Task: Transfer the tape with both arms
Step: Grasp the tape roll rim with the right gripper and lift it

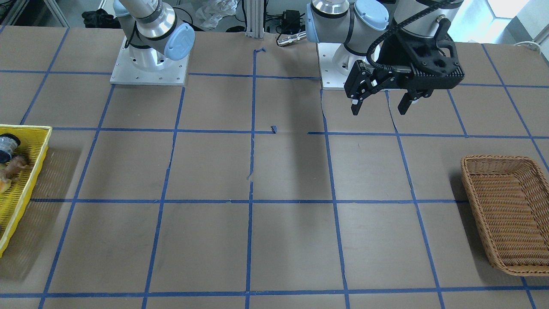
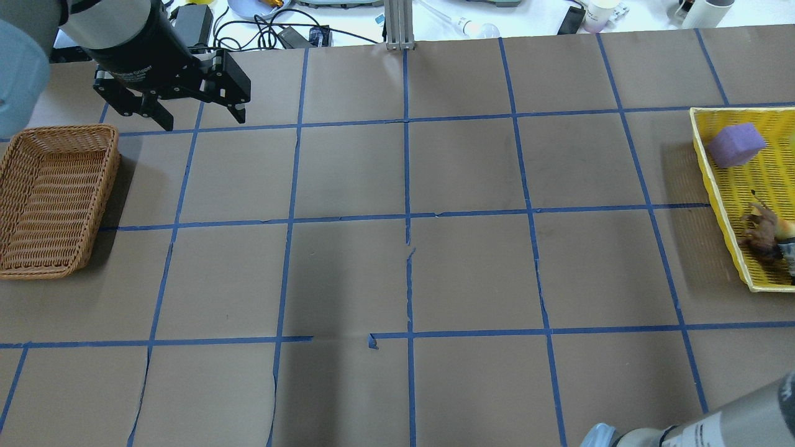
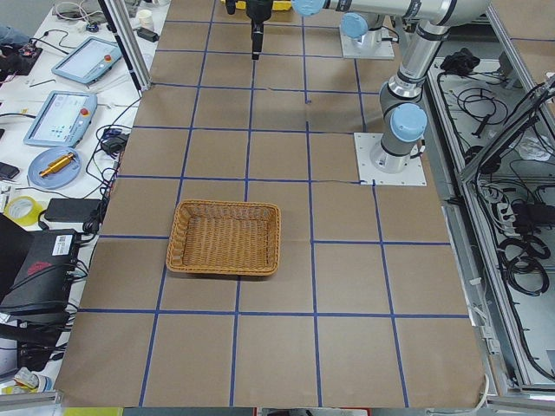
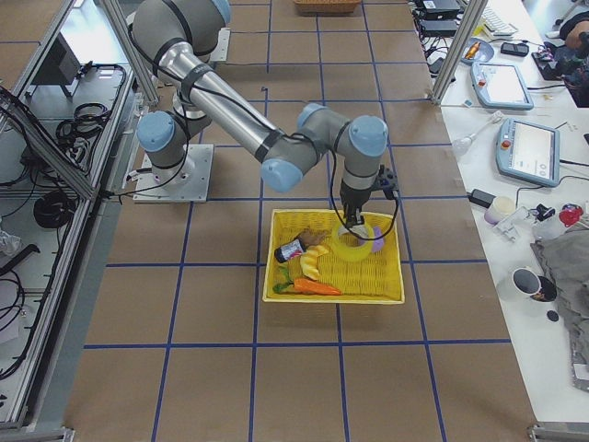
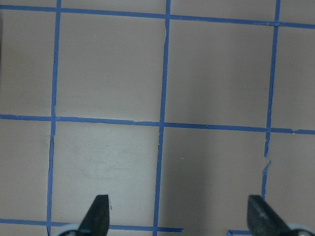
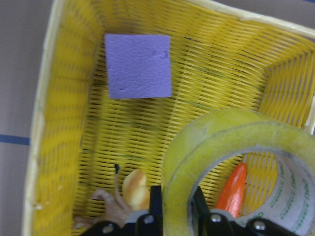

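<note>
The right tool (image 6: 175, 209) was closed on the wall of the tape (image 6: 221, 135), one finger inside the ring and one outside, lifted above the yellow basket (image 6: 42, 147) at the robot's right end of the worktop (image 2: 472, 267); the roll was clear of the basket floor; a purple block (image 6: 139, 65) lay toward a far corner, and a carrot (image 6: 232, 189) showed through the ring's hole. The left tool (image 1: 379, 109) hung with its jaws wide apart and nothing between them, above bare worktop, near the wicker basket (image 2: 113, 167) but not over it. The step in hand looked like lifting the roll out for the handover; done well, the right arm would keep the ring above the rim, since a low sideways pull could catch the basket wall; the pinch sat on one side only, so the roll might swing, and a slow carry toward mid-worktop, offering the free side of the ring to the left tool, seemed wise.
</note>
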`<state>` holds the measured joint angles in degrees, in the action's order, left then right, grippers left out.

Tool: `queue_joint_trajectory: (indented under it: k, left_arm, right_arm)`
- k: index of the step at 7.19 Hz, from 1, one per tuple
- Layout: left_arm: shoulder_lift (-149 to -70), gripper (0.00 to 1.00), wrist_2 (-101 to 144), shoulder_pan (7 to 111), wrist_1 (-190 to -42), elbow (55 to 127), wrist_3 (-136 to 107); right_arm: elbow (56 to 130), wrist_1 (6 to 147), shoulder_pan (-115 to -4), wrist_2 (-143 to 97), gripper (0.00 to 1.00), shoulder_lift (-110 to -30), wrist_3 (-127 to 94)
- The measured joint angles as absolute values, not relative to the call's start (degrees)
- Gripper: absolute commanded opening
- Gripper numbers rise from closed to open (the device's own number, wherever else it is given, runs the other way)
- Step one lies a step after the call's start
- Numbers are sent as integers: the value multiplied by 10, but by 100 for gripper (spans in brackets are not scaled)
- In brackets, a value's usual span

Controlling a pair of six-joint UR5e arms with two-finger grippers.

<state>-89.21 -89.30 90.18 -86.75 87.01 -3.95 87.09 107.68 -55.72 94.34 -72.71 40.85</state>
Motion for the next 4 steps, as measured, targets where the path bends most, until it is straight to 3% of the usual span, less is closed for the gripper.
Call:
queue_joint_trajectory:
  k: [2,4]
  left_arm:
    - [-892,100,-894,902,-867,870,-40]
    - [-892,100,-893,902,-867,870,-40]
  right_arm:
    - [871,1012,-705,941,0,-767,190]
    - [872,1005,-872,925,0,-753,-76]
